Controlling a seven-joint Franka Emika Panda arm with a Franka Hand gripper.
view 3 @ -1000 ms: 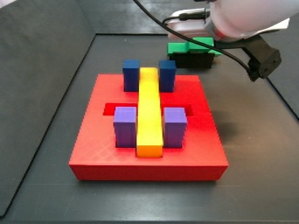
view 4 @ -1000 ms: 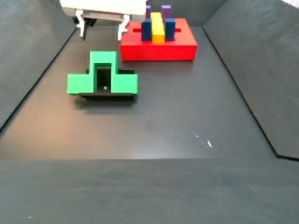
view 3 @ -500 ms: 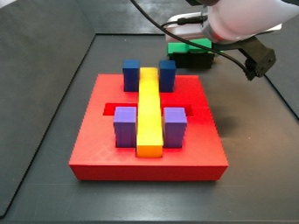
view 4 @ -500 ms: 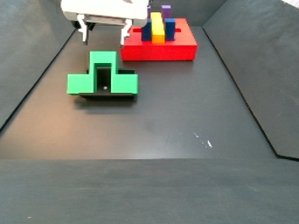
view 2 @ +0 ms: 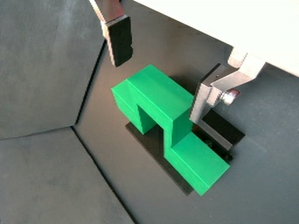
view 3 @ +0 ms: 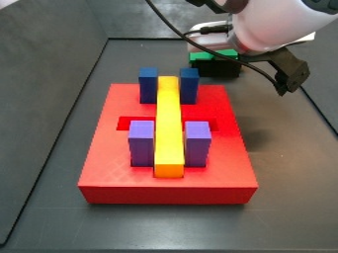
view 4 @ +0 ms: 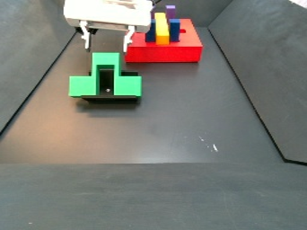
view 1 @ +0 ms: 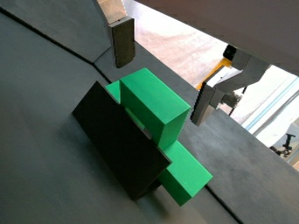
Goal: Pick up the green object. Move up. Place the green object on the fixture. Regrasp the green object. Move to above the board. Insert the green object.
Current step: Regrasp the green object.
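Note:
The green object (view 4: 106, 83) lies on the black fixture (view 4: 113, 99), well apart from the red board (view 4: 168, 54). In both wrist views its raised middle (view 1: 152, 98) (view 2: 158, 94) lies below the gap between the fingers, with the fixture (view 1: 117, 147) (view 2: 222, 134) dark beneath it. My gripper (view 4: 104, 41) hangs just above the piece's raised middle, open, with nothing between its fingers (view 1: 122, 44) (view 2: 119, 39). In a side view the white arm (view 3: 271, 25) covers most of the green object (view 3: 215, 55); the fingertips are hidden there.
The board (view 3: 119, 168) carries a long yellow bar (view 3: 169, 124), two blue blocks (view 3: 149, 84) and two purple blocks (view 3: 140, 140). Dark side walls (view 4: 42, 63) bound the black floor. A cable (view 3: 179, 30) trails from the arm.
My open gripper has come down and closer to the green object over the last second. The green object, fixture and board have not moved.

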